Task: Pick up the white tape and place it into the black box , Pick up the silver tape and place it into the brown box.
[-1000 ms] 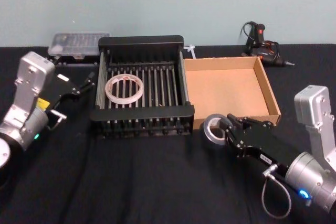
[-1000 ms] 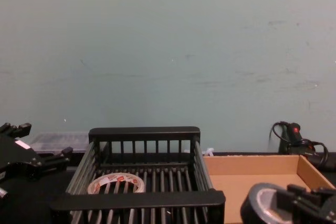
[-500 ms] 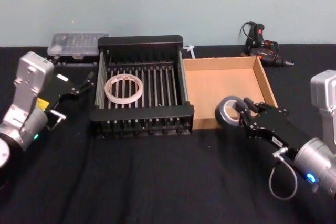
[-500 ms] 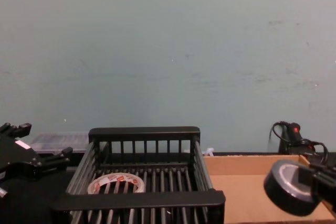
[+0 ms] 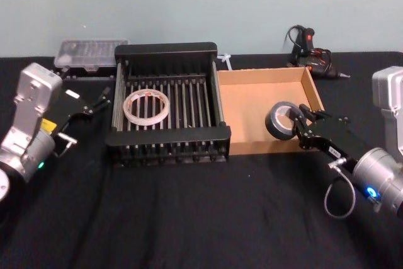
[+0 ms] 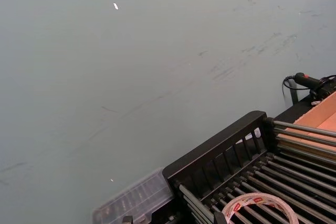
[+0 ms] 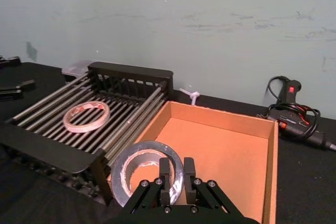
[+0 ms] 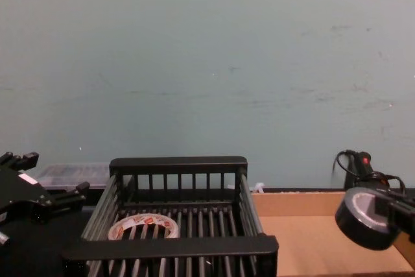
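Observation:
The silver tape (image 5: 280, 120) hangs over the near part of the brown box (image 5: 252, 99), its face turned up and away from the crate. My right gripper (image 5: 298, 121) is shut on the roll's rim. In the right wrist view the two fingers (image 7: 165, 170) pinch the silver tape (image 7: 128, 167) above the brown box (image 7: 215, 142). The white tape (image 5: 147, 106) lies flat on the slats of the black box (image 5: 169, 137). My left gripper (image 5: 99, 99) rests open to the left of that crate, holding nothing.
A clear plastic case (image 5: 85, 51) sits behind the crate's left corner. A black glue gun with its cord (image 5: 312, 51) lies behind the cardboard tray. A black cloth (image 5: 189, 212) covers the table.
My right gripper has carried the silver tape away from me, from in front of the tray's near left corner to above its near part. The left arm stays put.

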You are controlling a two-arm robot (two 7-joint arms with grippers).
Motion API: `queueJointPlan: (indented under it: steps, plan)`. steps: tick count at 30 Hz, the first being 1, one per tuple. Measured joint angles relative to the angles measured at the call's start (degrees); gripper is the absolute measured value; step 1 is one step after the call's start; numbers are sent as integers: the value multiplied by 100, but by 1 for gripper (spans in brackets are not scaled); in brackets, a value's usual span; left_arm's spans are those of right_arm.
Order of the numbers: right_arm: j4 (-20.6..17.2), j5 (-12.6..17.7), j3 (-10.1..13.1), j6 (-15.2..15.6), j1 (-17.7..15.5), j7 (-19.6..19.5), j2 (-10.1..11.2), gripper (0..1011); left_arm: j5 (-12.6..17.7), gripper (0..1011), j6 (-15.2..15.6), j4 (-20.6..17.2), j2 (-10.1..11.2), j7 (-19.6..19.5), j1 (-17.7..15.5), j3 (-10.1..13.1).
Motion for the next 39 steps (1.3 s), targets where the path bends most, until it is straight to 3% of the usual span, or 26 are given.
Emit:
queueJointPlan:
  steps: [15,39]
  plan:
    - [611,-133,-111,152,588,38,-120,159,0,1001,0,0,0,0,0,0]
    - [1852,-574,-400,253,1658,57,-543,160,0,1001,0,0,0,0,0,0]
